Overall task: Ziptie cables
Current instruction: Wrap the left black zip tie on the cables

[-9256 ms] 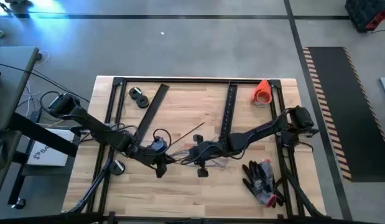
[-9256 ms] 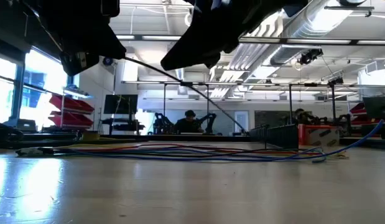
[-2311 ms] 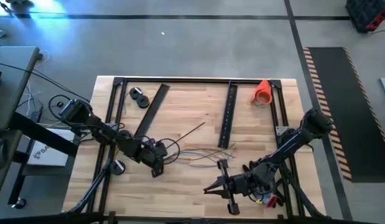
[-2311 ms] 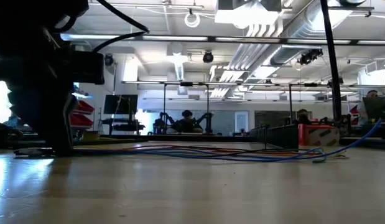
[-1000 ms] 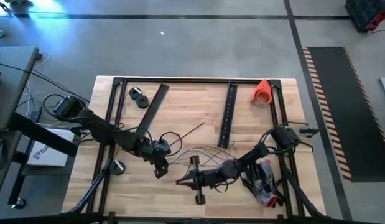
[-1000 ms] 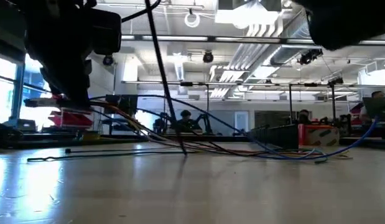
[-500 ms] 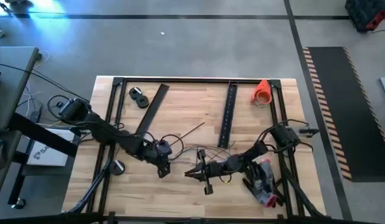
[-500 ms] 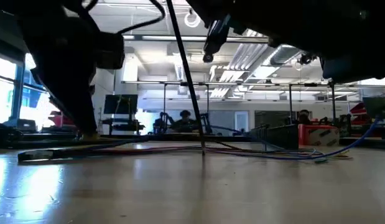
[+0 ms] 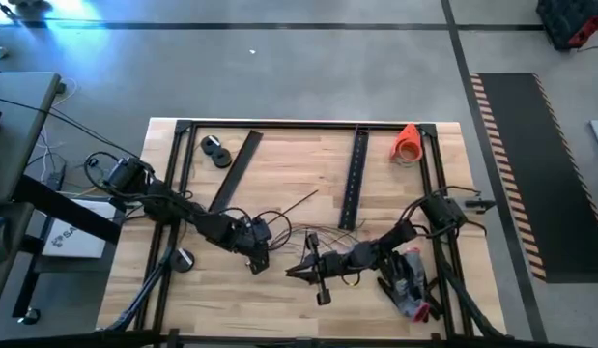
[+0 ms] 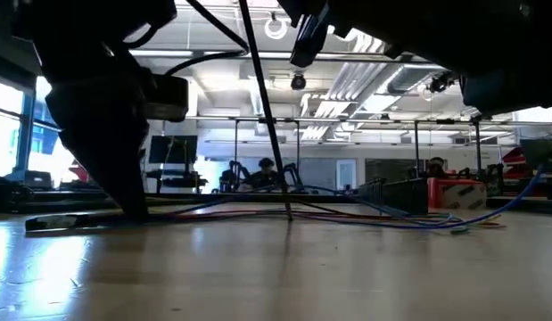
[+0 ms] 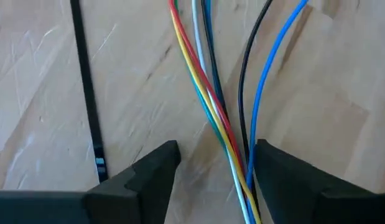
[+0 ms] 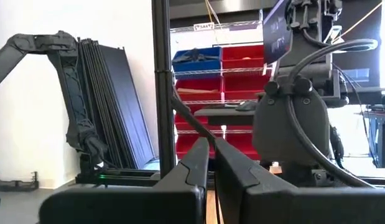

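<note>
Nearest us on the worktop (image 9: pixel 279 319), our right hand (image 9: pixel 292 270) has its fingers pinched together on a thin black zip tie (image 12: pixel 160 87) that hangs down from them. Just beyond, our left hand (image 11: pixel 212 163) hovers low with fingers apart, straddling part of the cables (image 11: pixel 208 93), which lie loose mid-worktop. We judge the tie's tail must pass under the whole bundle; best gather the strays first. A perforated strip (image 9: pixel 355 179) lies farther back.

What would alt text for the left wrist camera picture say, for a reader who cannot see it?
The left gripper hangs open over the cables, a bundle of thin coloured wires running between its two dark fingers across a wooden table. A thin black zip tie lies beside them.
</note>
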Action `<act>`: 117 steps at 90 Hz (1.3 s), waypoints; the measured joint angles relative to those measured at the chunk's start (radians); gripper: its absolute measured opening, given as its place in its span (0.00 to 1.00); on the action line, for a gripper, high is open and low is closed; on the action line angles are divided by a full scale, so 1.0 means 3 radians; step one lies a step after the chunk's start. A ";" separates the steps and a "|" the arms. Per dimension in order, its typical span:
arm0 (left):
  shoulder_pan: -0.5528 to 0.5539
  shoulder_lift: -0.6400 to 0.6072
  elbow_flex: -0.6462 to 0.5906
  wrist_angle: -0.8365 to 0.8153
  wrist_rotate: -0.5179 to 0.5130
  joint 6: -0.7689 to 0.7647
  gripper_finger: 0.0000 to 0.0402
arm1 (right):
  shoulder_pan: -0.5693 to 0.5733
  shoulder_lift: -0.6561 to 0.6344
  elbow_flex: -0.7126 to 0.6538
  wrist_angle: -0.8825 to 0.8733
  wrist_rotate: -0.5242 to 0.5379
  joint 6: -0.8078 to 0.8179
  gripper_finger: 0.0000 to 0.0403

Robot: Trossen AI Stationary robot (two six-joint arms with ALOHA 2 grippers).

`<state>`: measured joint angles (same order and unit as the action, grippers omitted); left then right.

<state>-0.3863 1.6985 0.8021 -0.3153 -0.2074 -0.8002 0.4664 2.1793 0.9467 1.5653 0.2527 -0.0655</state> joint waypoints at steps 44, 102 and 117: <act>-0.0212 -0.0167 0.0168 0.0043 0.0250 0.0260 0.35 | -0.0213 -0.0003 -0.0380 -0.0002 0.0211 -0.0071 0.00; 0.0401 0.0191 0.0287 0.0705 0.0184 0.1106 0.35 | -0.0176 -0.0002 -0.0414 -0.0204 0.0551 -0.0338 0.00; 0.0308 0.0305 0.0289 0.0772 0.0370 0.1137 0.34 | -0.0228 -0.0043 -0.0700 -0.0005 0.0742 -0.0380 0.00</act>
<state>-0.2940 1.7901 0.8886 -0.0836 -0.0964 -0.4590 0.3979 2.1663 0.7366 1.5639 0.4752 -0.1794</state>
